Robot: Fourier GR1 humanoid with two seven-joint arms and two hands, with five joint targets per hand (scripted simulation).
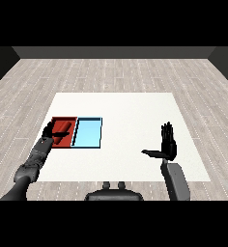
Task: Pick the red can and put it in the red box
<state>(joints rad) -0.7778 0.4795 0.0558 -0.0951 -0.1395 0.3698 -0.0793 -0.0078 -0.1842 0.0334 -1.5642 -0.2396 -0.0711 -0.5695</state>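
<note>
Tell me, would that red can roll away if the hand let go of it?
Probably not far. The red can seems to lie on its side in the red tray, so it could roll, but the tray's rim should stop it. The left hand is at it.

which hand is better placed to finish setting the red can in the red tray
The left hand: it is over the red tray at the red can. The right hand is open, far across the table.

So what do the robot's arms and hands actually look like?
Each arm is a grey forearm ending in a black hand with slim fingers and a thumb. The left forearm looks segmented and rounded, the right forearm smoother and blockier. The left hand and right hand are plain black; no cables or markings show.
</note>
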